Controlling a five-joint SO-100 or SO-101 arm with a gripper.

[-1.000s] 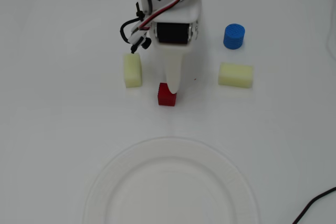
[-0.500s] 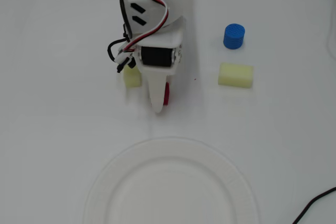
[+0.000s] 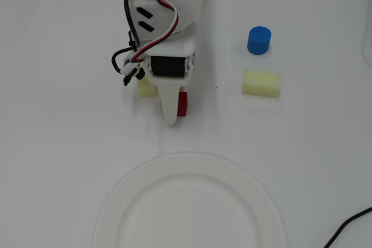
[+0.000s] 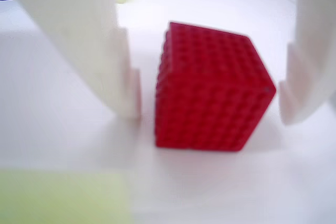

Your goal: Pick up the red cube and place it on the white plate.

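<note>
The red cube (image 3: pixel 183 104) rests on the white table, half hidden beside the gripper's white finger in the overhead view. In the wrist view the red cube (image 4: pixel 210 93) sits on the table between the two white fingers (image 4: pixel 105 40), with a gap on each side. The gripper (image 3: pixel 179 112) is open around the cube and does not touch it; it also shows in the wrist view (image 4: pixel 209 114). The white plate (image 3: pixel 116 201) lies at the bottom of the overhead view, below the cube and apart from it, cut off by the frame edge.
A pale yellow block (image 3: pixel 146 89) lies just left of the gripper, partly under the arm, and blurred in the wrist view (image 4: pixel 63 198). Another yellow block (image 3: pixel 261 83) and a blue ridged cylinder (image 3: pixel 258 40) stand to the right. A black cable (image 3: pixel 349 227) crosses the bottom right corner.
</note>
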